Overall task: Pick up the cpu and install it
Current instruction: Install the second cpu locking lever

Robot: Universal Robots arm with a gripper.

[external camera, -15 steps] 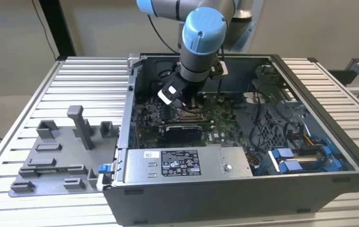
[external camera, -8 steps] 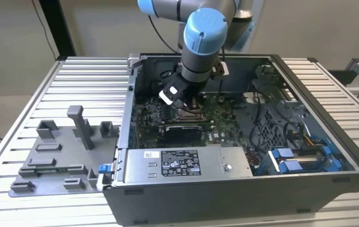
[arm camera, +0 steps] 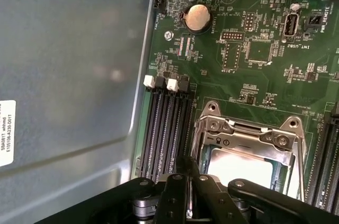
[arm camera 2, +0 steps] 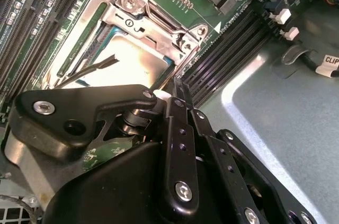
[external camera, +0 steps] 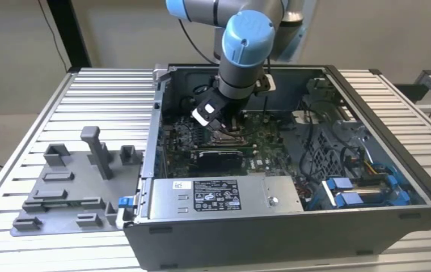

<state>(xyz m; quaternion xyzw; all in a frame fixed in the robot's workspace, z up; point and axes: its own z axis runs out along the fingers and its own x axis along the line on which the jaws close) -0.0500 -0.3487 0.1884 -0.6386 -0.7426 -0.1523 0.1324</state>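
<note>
I am hovering my gripper [arm camera 2: 168, 94] low over the motherboard [arm camera: 254, 75] inside the open computer case [external camera: 367, 85]; the cpu [arm camera 2: 135, 62] is lying flat in its socket, just to one side of my fingertips, its pale metal top catching the light. The steel socket frame [arm camera: 249, 131] is surrounding the chip on all sides in both wrist views; the memory slots [arm camera: 167, 128] are running alongside it, just beside the frame. My fingers are drawn narrowly together, almost touching, with nothing visible between them; whether they are contacting the chip I cannot tell. In the exterior view my wrist is pointing down at a slant towards the cpu socket.
</note>
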